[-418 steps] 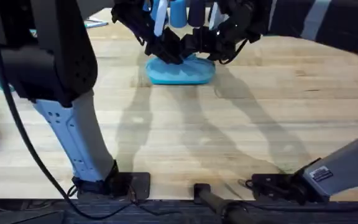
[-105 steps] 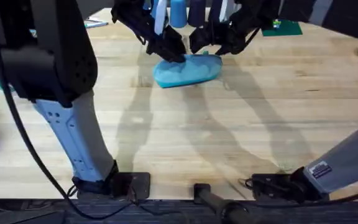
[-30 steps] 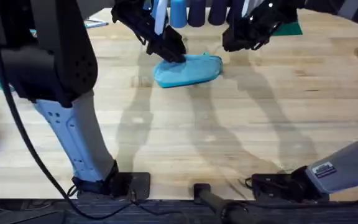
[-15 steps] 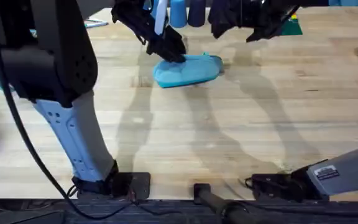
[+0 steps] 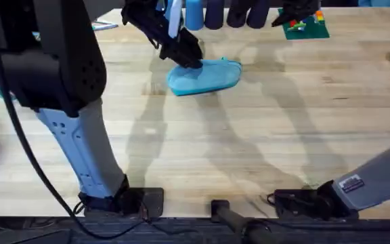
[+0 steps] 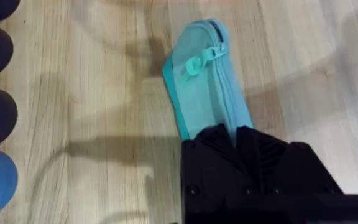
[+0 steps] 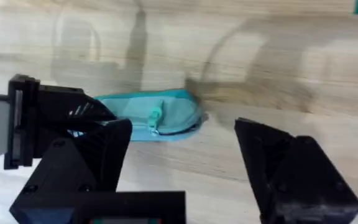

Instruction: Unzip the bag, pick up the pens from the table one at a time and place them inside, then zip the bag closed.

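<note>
While the left tool (image 6: 232, 134) still pins the bag (image 5: 205, 74), the right tool (image 7: 182, 168) — jaws apart — has lifted away.

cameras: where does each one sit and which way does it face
Overhead: above the arm bases, looking down and forward over the table; both arms show, left gripper on the bag.
Left wrist: on the left arm, looking down its gripper at the bag.
Right wrist: on the raised right arm, its open gripper framing the bag.
All three share the bag.

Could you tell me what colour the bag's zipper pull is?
Mint green, more vivid than the light-blue bag; the left wrist view shows the zipper pull best.
</note>
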Motion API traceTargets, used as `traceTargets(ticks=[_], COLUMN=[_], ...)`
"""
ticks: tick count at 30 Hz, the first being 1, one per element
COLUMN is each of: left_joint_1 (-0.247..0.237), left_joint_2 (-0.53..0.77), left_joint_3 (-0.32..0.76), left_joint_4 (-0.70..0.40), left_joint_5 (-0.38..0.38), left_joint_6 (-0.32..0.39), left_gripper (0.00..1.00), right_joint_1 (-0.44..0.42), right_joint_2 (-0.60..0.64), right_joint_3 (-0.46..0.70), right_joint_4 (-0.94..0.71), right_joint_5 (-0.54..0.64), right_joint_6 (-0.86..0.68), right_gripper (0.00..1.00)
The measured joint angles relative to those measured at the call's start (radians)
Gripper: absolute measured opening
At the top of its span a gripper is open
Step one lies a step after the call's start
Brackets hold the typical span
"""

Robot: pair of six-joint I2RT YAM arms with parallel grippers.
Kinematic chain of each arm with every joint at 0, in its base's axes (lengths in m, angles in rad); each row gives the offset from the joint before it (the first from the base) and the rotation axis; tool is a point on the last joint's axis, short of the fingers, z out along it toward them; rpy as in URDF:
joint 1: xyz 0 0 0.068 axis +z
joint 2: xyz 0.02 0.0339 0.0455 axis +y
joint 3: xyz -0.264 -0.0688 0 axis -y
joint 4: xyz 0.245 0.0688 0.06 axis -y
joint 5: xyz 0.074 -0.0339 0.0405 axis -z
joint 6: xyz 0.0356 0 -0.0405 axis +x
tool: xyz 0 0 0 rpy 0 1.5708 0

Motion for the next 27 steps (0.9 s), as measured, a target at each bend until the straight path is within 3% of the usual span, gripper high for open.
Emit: traceTargets(ticks=[9,27], left_joint_1=[0.0,0.0], left_joint_2=[0.0,0.0], left_joint_3=[0.0,0.0], left_joint_4=[0.0,0.0], left_joint_5=[0.0,0.0], left_joint_6=[0.0,0.0], left_gripper=[0.041,0.041], right_joint_1=[-0.002,-0.001], right_joint_2=[0.177,0.288], right_joint_3=[0.125,0.13], right_joint_4=[-0.038,-0.077], right_joint_5=[-0.118,-0.174], right_joint_6=[-0.004,-0.004], right_gripper=[0.996,0.996])
